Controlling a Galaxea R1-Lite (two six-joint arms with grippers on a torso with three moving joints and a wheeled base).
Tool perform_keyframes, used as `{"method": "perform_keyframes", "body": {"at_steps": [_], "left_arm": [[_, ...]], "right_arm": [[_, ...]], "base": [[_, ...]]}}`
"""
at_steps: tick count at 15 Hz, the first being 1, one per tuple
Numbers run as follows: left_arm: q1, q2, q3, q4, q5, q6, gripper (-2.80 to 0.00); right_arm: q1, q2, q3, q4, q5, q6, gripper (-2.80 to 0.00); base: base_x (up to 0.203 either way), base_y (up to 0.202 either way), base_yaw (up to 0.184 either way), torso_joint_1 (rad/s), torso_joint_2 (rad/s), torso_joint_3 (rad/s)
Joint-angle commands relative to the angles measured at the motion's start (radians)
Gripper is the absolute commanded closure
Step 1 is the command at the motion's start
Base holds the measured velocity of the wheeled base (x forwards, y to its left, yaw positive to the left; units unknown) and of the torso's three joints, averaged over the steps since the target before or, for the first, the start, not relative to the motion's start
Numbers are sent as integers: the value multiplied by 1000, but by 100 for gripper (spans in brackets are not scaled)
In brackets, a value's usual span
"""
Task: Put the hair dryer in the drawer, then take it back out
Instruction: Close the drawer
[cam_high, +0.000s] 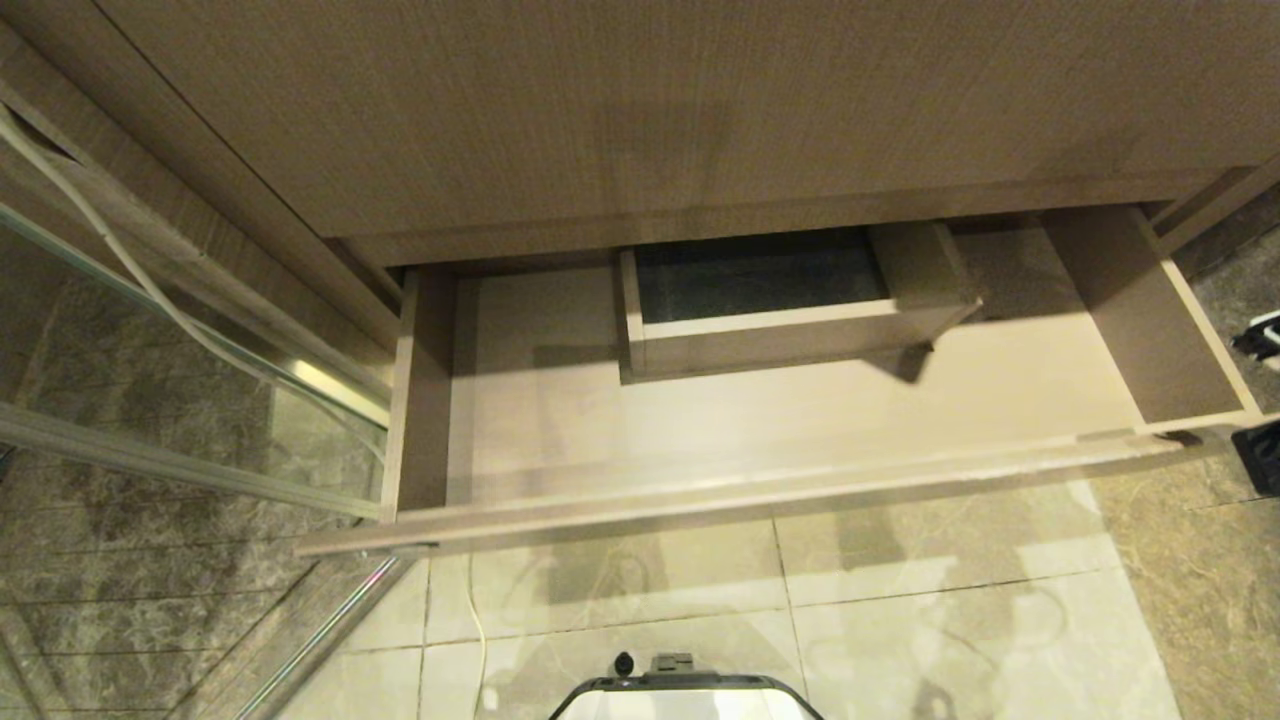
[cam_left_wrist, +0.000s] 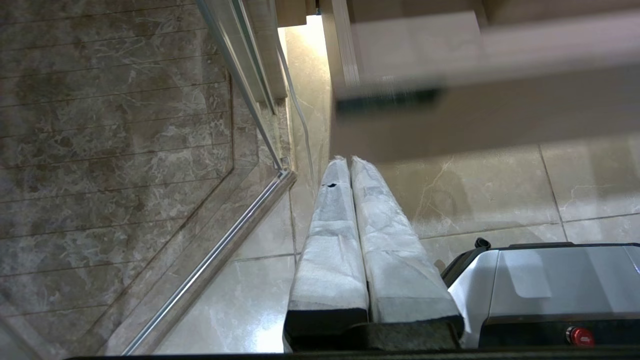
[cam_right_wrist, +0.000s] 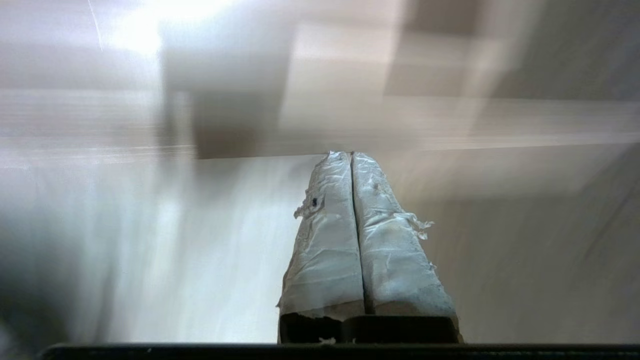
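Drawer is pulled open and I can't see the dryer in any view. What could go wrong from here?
1. The drawer looks empty and the hair dryer shows in no view, so a reach could go the wrong way.
2. The boxed notch stands up from the drawer floor; an arm sweeping in might strike it.
3. The right pincer is shut on nothing and its view is smeared, so aiming by it is unreliable. The left pincer hangs shut over the floor.

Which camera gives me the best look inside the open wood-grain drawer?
The head view: the wide light-brown wood-grain drawer lies open from above, its floor and boxed notch visible. The left wrist view catches only a blurred front corner. The right wrist view is motion-smeared.
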Motion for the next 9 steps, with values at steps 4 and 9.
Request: {"method": "perform_keyframes", "body": {"at_steps": [4, 9], "left_arm": [[0, 0, 0, 0, 0, 0, 0], [0, 0, 2, 0, 1, 0, 0]], "right_arm": [[62, -13, -37, -425, 78, 115, 0], [34, -206, 73, -205, 79, 113, 0]], "base": [[0, 0, 0, 0, 0, 0], [0, 0, 0, 0, 0, 0]]}}
